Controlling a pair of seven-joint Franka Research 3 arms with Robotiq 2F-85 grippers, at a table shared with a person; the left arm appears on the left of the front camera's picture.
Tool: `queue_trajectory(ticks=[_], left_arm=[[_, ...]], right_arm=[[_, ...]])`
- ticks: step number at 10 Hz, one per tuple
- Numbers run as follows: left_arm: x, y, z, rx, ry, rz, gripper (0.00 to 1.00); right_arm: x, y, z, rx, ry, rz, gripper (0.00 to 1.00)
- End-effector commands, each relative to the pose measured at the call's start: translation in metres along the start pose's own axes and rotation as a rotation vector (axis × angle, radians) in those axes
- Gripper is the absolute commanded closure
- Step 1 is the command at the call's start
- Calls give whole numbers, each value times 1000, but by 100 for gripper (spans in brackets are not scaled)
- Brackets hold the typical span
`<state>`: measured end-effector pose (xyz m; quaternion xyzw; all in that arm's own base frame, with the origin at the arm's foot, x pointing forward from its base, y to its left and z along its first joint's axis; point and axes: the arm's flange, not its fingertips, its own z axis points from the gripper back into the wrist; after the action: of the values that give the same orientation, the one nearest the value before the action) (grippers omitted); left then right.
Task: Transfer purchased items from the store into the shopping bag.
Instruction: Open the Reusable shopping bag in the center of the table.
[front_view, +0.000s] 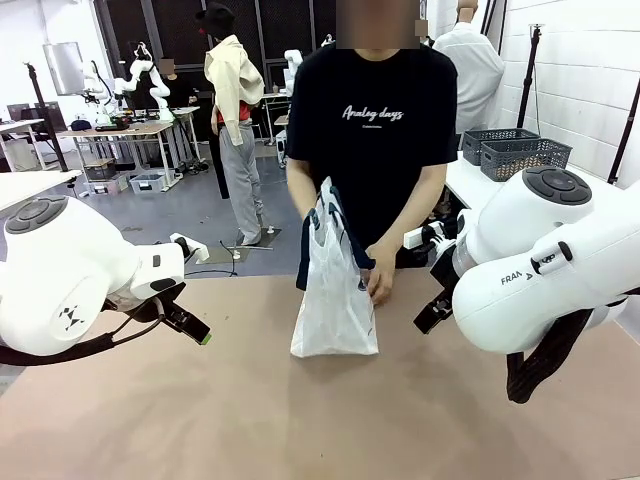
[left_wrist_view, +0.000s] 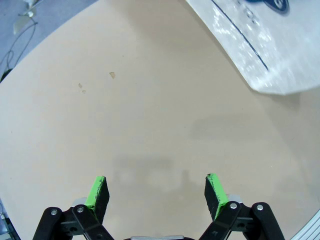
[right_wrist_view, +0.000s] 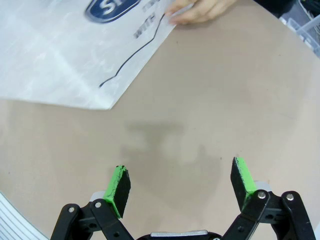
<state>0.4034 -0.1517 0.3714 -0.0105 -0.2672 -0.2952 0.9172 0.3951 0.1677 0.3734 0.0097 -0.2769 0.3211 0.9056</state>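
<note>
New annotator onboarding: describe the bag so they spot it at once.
Tan table, far middle, before the person in black: the bag stands upright. Whitish translucent plastic with navy handles, unlike the dark grey mesh baskets behind.

Glossy white left arm (front_view: 60, 275) and right arm (front_view: 545, 270), grey round joint caps (front_view: 555, 183), black cables (front_view: 543, 362), black jaws, green pads (left_wrist_view: 96, 191)

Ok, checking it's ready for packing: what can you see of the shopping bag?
The shopping bag is whitish, translucent, crinkly plastic with dark navy strap handles and a dark blue logo with white lettering. It stands upright on the table, toward the far side. The person's hand touches its side. Whether its mouth is open cannot be told.
</note>
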Motion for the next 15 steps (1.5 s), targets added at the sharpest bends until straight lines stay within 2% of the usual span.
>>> queue_trajectory(ticks=[1,15], left_arm=[[0,1,0,0,0,1,0],[0,1,0,0,0,1,0]], right_arm=[[0,0,0,0,0,0,0],[0,0,0,0,0,0,0]])
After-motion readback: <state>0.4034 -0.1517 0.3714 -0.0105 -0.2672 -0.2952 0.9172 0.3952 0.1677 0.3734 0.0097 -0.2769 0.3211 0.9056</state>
